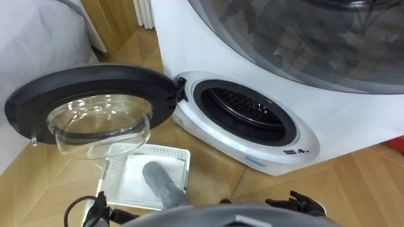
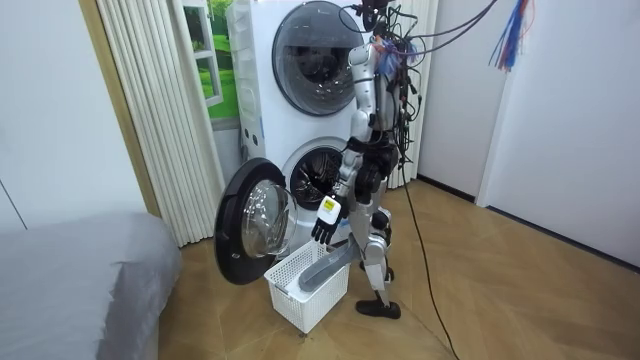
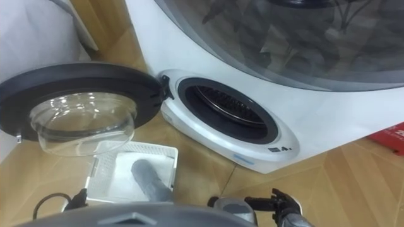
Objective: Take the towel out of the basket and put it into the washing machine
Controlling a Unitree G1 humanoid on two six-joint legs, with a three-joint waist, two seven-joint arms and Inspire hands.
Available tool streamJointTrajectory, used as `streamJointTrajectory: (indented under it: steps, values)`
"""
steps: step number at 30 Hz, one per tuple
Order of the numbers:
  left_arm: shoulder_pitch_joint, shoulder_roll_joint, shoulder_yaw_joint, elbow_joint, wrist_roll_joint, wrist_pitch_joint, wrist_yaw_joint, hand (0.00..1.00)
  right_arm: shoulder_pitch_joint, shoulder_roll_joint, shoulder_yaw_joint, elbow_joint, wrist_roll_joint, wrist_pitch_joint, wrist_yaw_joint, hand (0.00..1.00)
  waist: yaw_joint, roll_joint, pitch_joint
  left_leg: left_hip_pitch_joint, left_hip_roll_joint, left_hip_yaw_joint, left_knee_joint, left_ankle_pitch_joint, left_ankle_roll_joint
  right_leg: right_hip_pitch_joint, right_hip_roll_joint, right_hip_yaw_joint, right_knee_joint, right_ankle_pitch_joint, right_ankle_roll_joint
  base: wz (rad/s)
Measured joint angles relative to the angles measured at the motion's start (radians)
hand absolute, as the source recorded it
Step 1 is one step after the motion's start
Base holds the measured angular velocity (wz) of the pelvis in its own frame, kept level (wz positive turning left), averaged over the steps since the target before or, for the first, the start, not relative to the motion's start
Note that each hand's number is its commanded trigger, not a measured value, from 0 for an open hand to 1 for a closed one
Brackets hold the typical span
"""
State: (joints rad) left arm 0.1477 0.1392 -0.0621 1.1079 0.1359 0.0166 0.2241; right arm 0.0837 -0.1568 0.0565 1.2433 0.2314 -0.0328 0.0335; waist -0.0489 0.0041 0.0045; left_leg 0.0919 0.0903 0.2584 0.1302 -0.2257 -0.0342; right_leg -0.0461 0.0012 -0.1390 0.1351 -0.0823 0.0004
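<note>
A grey towel (image 1: 161, 183), rolled up, lies in a white slatted basket (image 1: 170, 150) on the wood floor just in front of me. The lower washing machine (image 1: 297, 142) stands ahead with its drum opening (image 1: 246, 107) uncovered. Its round door (image 1: 95, 101) is swung wide to my left, above the basket's far end. In the room view I stand upright facing the machine. My left hand (image 2: 325, 215) hangs there with relaxed fingers above the basket (image 2: 300, 300), holding nothing. A dark bit of my right hand (image 1: 297, 203) shows at the lower right edge.
A second machine with a dark round door (image 2: 310, 45) is stacked on the washer. A grey bed (image 2: 80, 280) and a cream pleated curtain lie to the room view's left. A red object (image 3: 391, 135) sits on the floor to the washer's right.
</note>
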Motion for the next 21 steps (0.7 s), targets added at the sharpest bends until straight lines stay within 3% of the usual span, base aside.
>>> streamJointTrajectory:
  steps: [6,13,18,19,21]
  values:
    - [-0.094,-0.006,-0.032,0.021,0.075,-0.006,-0.001,0.00,-0.058,-0.012,0.003,0.039,-0.012,-0.022,0.003,0.00,-0.001,0.006,0.0019,-0.075,0.001,0.003,0.024,0.001,0.000,-0.074,-0.005,-0.001,0.019,0.004,-0.003,-0.03]
    - [-0.263,-0.024,-0.113,0.076,0.186,-0.027,-0.042,0.00,-0.176,-0.035,0.058,0.085,-0.050,-0.031,0.014,0.00,-0.016,0.017,0.0154,-0.193,0.002,0.004,0.075,0.001,0.001,-0.201,-0.015,0.000,0.076,0.007,-0.007,-0.03]
    - [-0.367,-0.052,-0.141,0.165,0.229,-0.066,-0.046,0.00,-0.272,0.005,0.076,0.101,-0.080,-0.041,0.014,0.00,-0.036,0.016,0.0367,-0.286,-0.002,0.015,0.125,0.001,0.003,-0.311,-0.029,0.013,0.146,0.007,-0.007,-0.06]
    - [-0.390,-0.065,-0.150,0.171,0.230,-0.068,-0.047,0.00,-0.301,0.013,0.076,0.106,-0.080,-0.042,0.015,0.00,-0.040,0.021,0.0447,-0.327,-0.004,0.013,0.148,-0.002,0.009,-0.350,-0.034,0.014,0.165,0.007,-0.007,0.00]
    - [-0.413,-0.075,-0.176,0.176,0.230,-0.072,-0.047,0.00,-0.326,0.026,0.077,0.111,-0.077,-0.041,0.015,0.00,-0.041,0.025,0.0490,-0.375,-0.008,0.012,0.170,-0.002,0.013,-0.400,-0.038,0.025,0.184,0.007,-0.011,0.00]
